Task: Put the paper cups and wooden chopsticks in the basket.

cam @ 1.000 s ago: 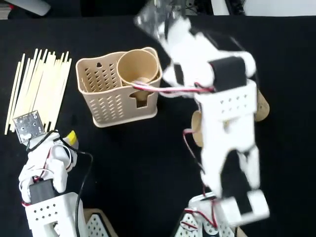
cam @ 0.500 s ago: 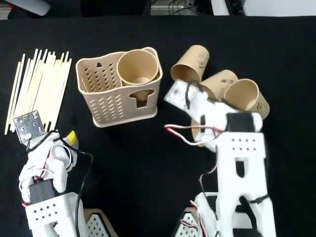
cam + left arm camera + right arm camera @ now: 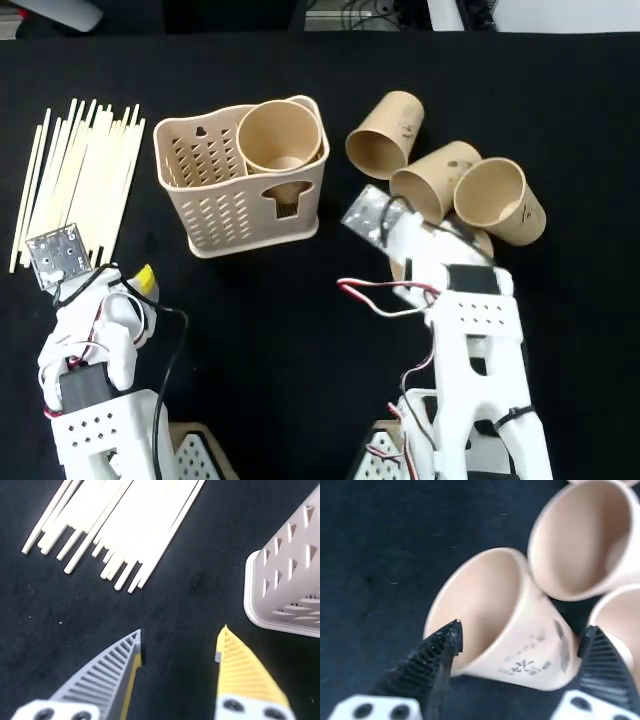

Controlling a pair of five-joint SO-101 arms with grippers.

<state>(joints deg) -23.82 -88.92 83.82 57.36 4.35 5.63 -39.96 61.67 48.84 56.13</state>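
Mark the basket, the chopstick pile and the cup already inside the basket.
basket point(image 3: 215, 210): high view, perforated front wall.
chopstick pile point(image 3: 80, 160): high view, middle of the spread sticks.
cup in the basket point(image 3: 280, 130): high view, its inner wall.

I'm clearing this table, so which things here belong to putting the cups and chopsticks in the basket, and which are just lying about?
Belong to the job:
basket
cup standing in it
loose cups on their sides on the table
chopsticks spread beside the basket

Just lying about:
grey object past the table's far edge
cables behind the table
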